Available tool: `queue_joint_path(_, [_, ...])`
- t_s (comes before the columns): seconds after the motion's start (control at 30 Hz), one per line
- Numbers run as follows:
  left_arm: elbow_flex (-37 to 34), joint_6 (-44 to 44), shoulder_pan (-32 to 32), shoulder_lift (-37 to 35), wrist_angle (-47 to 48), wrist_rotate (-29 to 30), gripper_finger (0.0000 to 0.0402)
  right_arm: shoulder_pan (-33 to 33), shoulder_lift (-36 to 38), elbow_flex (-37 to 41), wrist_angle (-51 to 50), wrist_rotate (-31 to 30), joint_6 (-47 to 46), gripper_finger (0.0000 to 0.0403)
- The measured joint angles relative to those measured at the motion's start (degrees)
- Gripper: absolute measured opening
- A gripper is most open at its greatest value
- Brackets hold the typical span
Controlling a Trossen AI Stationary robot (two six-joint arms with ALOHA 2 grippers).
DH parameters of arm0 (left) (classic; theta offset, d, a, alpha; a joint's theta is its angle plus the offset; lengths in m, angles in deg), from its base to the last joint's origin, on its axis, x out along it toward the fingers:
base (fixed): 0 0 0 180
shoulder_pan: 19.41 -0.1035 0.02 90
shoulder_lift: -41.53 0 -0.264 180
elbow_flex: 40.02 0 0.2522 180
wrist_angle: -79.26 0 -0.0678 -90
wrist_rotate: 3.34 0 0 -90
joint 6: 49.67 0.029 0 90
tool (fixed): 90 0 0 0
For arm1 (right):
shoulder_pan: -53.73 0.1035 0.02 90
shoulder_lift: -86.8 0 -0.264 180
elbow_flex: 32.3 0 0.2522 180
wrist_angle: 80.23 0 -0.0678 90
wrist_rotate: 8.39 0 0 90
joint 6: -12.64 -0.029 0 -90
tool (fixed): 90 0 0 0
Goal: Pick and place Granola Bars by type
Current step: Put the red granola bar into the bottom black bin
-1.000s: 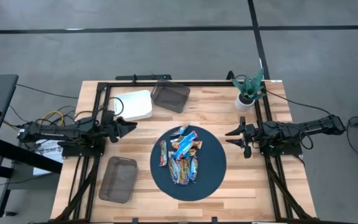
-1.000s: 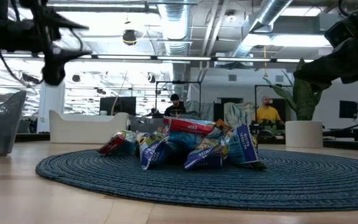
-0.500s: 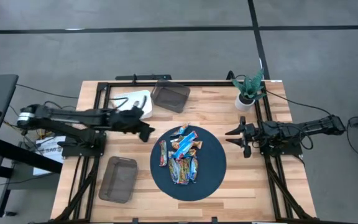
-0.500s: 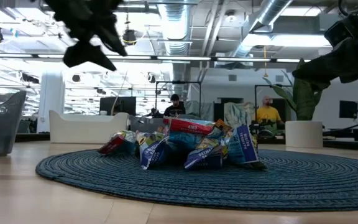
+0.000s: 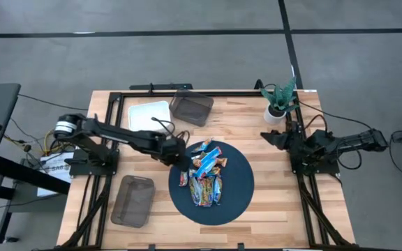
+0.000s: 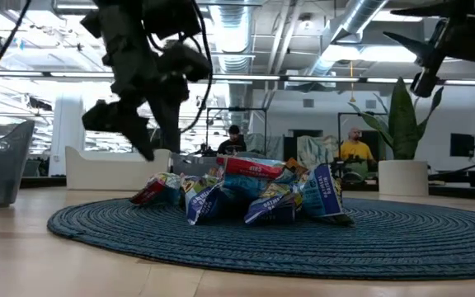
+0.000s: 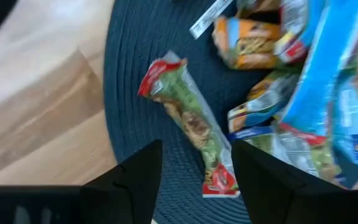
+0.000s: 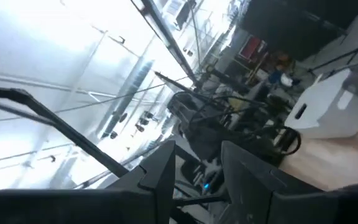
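The Granola Bars [image 5: 202, 173] lie heaped on a round dark blue mat [image 5: 236, 199], with blue, orange and green wrappers showing; in the low view the heap [image 6: 246, 194] sits at the mat's middle. My left gripper [image 5: 180, 155] hangs open, pointing steeply down, over the mat's left edge. In its wrist view its fingers [image 7: 135, 180] stand on either side of a green bar with red ends [image 7: 188, 124], above it and clear of it. My right gripper [image 5: 265, 136] stands open at the table's right side, tipped upward and holding nothing.
A white tray [image 5: 149, 113] and a dark bin [image 5: 190, 108] stand at the far side, and a see-through grey bin [image 5: 132, 201] at the near left. A potted plant [image 5: 279, 101] stands at the far right. A thin white strip [image 7: 210, 15] lies on the mat by the heap.
My left gripper has swung from the table's left edge toward the heap of bars, tipping from level to steeply down over the mat's left edge. My right gripper has risen a little, rolled and tipped upward. The bars have not moved.
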Motion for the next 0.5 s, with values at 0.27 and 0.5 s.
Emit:
queue_joint_path(0.27, [0.0,-0.7,0.8,2.5,-0.7,1.5,0.0185,0.0,-1.7,0.0,-3.4,2.4,1.3,0.0123])
queue_joint_path(0.5, [0.1,0.1,0.8,4.9,-6.9,1.6,0.0185,0.0,-5.5,-0.4,-5.0,2.4,0.0,0.0123])
